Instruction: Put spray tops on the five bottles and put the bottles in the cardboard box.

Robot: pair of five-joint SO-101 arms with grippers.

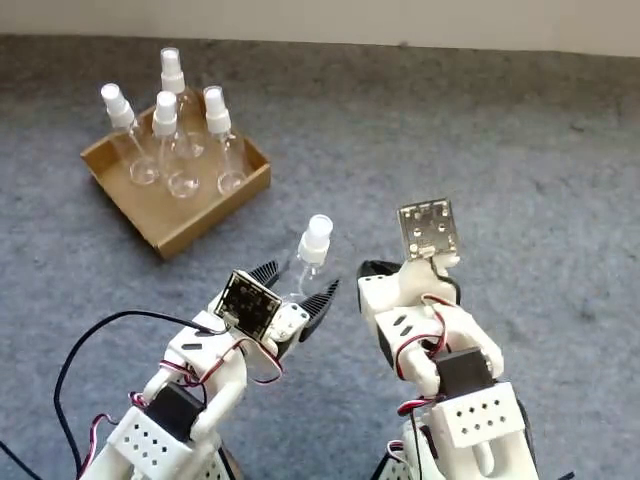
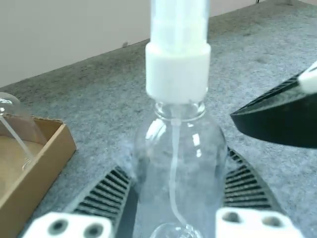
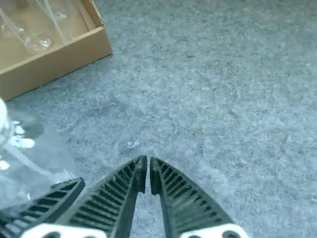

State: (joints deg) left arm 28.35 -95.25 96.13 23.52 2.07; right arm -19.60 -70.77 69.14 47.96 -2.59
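Note:
A clear bottle (image 1: 309,264) with a white spray top (image 1: 318,236) is held upright above the grey carpet. My left gripper (image 1: 298,283) is closed on it. In the left wrist view the bottle (image 2: 178,148) rests between both ribbed fingers. My right gripper (image 1: 373,268) sits just right of the bottle. Its fingers (image 3: 131,191) are shut with nothing between them. The cardboard box (image 1: 200,220) at the back left holds several upright bottles (image 1: 180,150) with spray tops on.
The box's wall (image 3: 54,59) shows in the right wrist view, with the held bottle (image 3: 20,148) and the left arm's finger (image 3: 44,198) close by. A black cable (image 1: 75,350) loops near the left arm's base. Open carpet (image 1: 500,150) lies to the right.

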